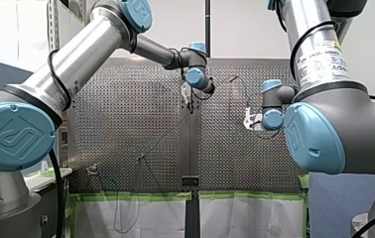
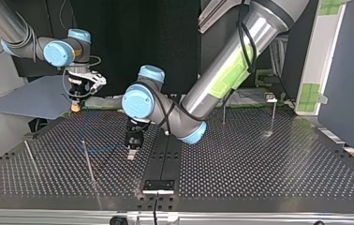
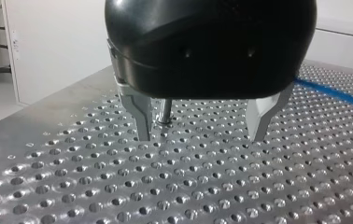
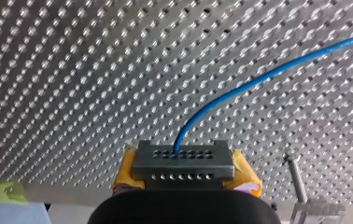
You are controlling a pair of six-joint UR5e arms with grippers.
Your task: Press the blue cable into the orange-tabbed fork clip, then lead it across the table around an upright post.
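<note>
The blue cable (image 4: 258,79) runs from between the yellow pads (image 4: 244,175) of my right gripper (image 4: 182,161), which is shut on it, and curves away over the perforated table. In the top view my right gripper (image 2: 75,107) hangs at the far left edge. A faint stretch of the blue cable (image 2: 105,149) lies on the plate beside my left gripper (image 2: 131,154). My left gripper (image 3: 202,137) stands open just above the table, its metal fingers (image 3: 142,119) wide apart. A thin upright post (image 3: 165,112) stands behind them, close to one finger. The cable (image 3: 333,93) passes off to one side.
Thin upright posts (image 2: 88,161) (image 2: 30,157) stand at the top view's left. Two more posts (image 2: 223,112) rise at the far right, one with a small clip (image 2: 271,98) on top. A black rail (image 2: 163,159) runs down the table's middle. Another post (image 4: 296,177) stands beside my right gripper.
</note>
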